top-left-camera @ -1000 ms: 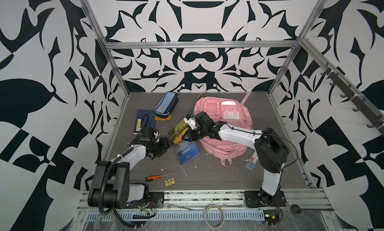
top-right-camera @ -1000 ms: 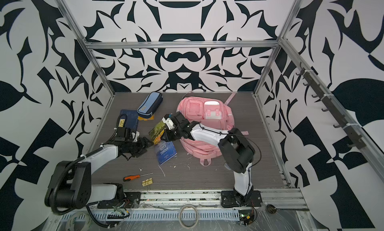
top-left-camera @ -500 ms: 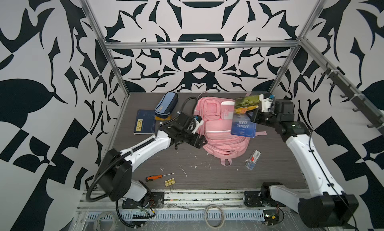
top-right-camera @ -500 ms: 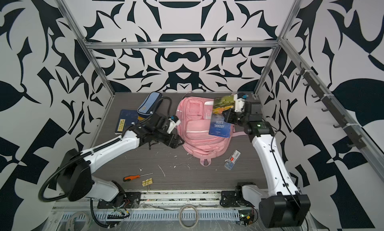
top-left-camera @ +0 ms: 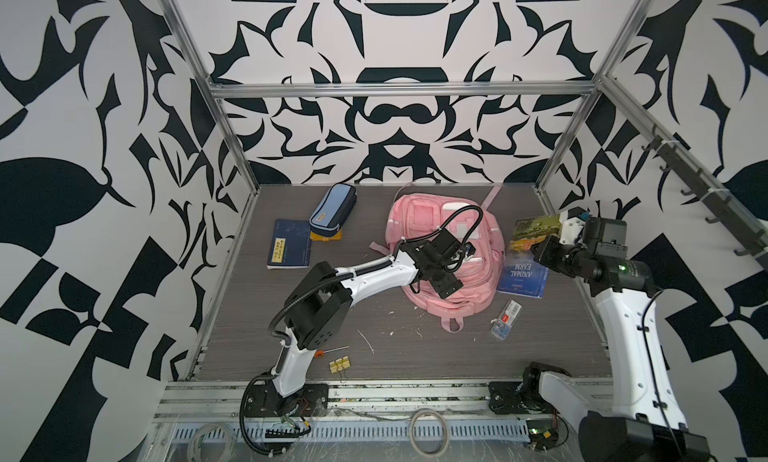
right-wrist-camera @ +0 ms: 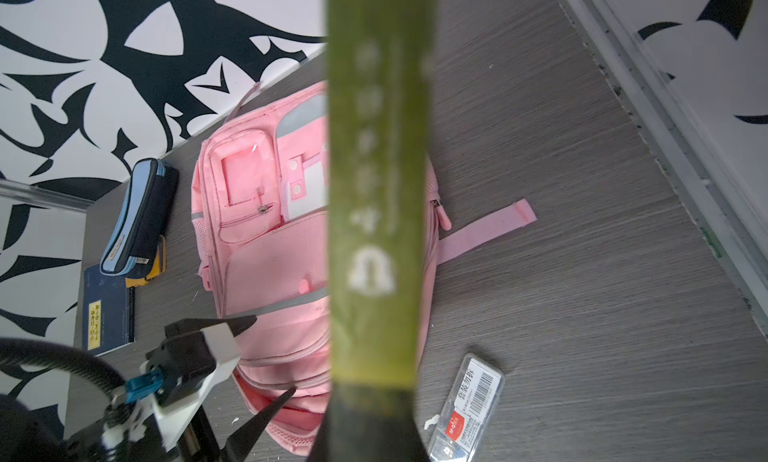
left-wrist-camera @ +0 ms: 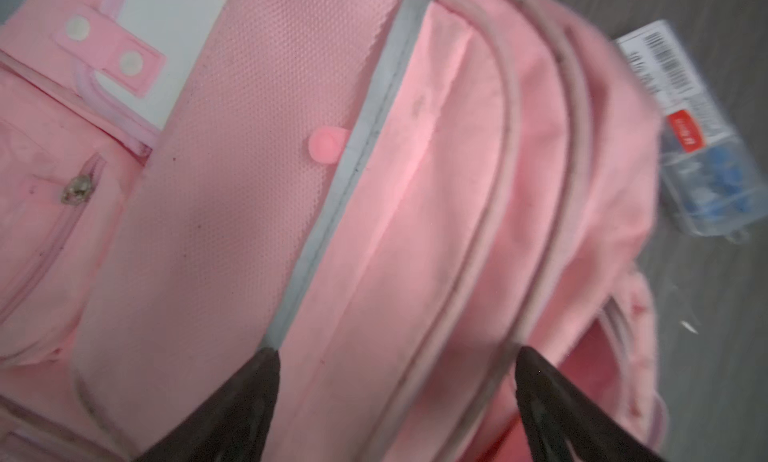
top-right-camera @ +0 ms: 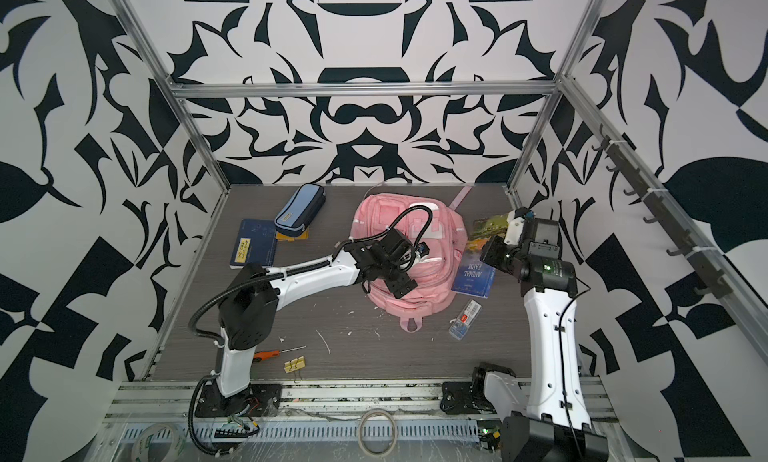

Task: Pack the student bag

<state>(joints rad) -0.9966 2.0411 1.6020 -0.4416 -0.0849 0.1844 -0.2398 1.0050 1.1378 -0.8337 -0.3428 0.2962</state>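
Student bag (top-left-camera: 419, 208) lies flat, centre floor, pockets up. Upper left of it: blue pencil case (top-left-camera: 332, 210), navy notebook (top-left-camera: 289, 243) with a yellow label. Lower right: clear box (top-left-camera: 506, 319), barcode and red tag. Lower left: screwdriver (top-left-camera: 332, 350), gold binder clips (top-left-camera: 340, 364).

Left arm (top-left-camera: 374, 277) crosses the bag's middle. Left gripper (left-wrist-camera: 395, 354) is spread wide over the pink fabric, holding nothing; contact unclear.

Right gripper (top-left-camera: 542, 247) is clenched on a book (top-left-camera: 523, 272) just right of the bag. Cover reads "ANIMAL FARM". In the right wrist view its green edge hides the bag's right part.

Pencil case (top-left-camera: 332, 210), notebook (top-left-camera: 289, 250), perhaps binder clips (top-left-camera: 340, 364)
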